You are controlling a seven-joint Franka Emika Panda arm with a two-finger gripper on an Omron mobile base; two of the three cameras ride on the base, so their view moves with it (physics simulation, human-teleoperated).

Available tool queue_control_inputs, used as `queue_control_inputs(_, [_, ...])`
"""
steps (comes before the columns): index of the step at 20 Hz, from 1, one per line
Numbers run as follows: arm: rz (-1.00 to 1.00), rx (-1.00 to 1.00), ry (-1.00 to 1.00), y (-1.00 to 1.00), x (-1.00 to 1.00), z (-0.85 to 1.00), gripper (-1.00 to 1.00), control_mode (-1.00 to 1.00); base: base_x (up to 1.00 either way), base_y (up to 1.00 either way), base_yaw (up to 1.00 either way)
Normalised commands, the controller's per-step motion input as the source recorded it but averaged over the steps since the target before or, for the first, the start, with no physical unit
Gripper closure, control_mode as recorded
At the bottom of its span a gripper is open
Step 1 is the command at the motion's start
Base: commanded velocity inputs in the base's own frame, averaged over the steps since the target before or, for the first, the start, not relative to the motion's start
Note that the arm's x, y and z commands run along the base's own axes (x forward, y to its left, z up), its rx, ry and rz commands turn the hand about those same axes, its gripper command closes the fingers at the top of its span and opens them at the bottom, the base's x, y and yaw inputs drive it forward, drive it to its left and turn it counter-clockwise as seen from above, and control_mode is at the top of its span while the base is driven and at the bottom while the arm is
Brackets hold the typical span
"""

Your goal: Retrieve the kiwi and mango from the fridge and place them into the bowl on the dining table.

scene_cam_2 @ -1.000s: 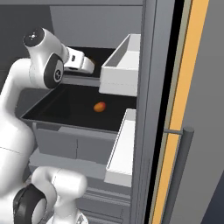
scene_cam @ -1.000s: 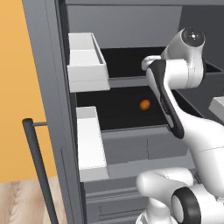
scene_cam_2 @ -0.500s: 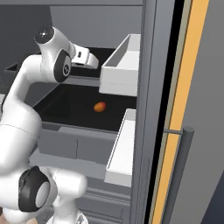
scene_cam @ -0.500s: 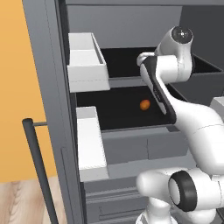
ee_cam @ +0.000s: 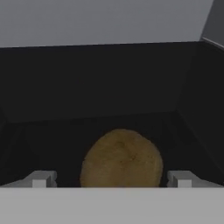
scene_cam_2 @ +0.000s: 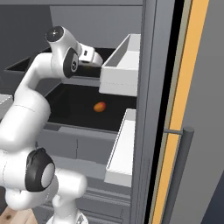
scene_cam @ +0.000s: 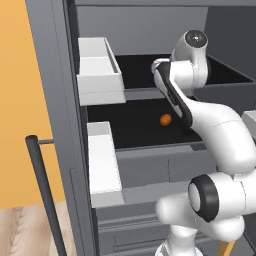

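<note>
With the fridge (scene_cam: 55,100) open, we find our gripper (ee_cam: 111,178) spread wide around the ungrasped kiwi (ee_cam: 121,159) on its upper shelf, the mango (scene_cam: 165,120) waiting on the shelf below.

Left base view sits behind the arm on its left, close to the tall dark grey fridge (scene_cam: 60,75), facing forward and slightly down into its open interior past the white door bins (scene_cam: 98,65). Right base view sits behind on the arm's right, equally near the fridge, same forward-down aim, with the other door's white bins (scene_cam_2: 122,65) along its inner face. Both share the fridge's black inner shelves (scene_cam: 135,122) and the small orange oval mango (scene_cam: 165,119) on the lower one. Hand view looks forward and down along the upper shelf toward the fridge's back wall, very near a dull brown oval kiwi (ee_cam: 121,159).
</note>
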Motion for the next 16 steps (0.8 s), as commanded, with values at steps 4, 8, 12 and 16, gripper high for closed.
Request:
queue_control_inputs(4, [0.00, 0.00, 0.04, -0.08, 0.47, -0.11, -1.00, -1.00, 0.00, 0.00, 0.00])
queue_control_inputs(8, [0.00, 0.00, 0.03, -0.13, 0.41, -0.06, -1.00, -1.00, 0.00, 0.00, 0.00])
queue_control_inputs(12, [0.00, 0.00, 0.06, -0.07, 0.09, -0.21, -1.00, -1.00, 0.00, 0.00, 0.00])
queue_control_inputs(16, [0.00, 0.00, 0.04, 0.00, -0.09, -0.67, -1.00, -1.00, 0.00, 0.00, 0.00])
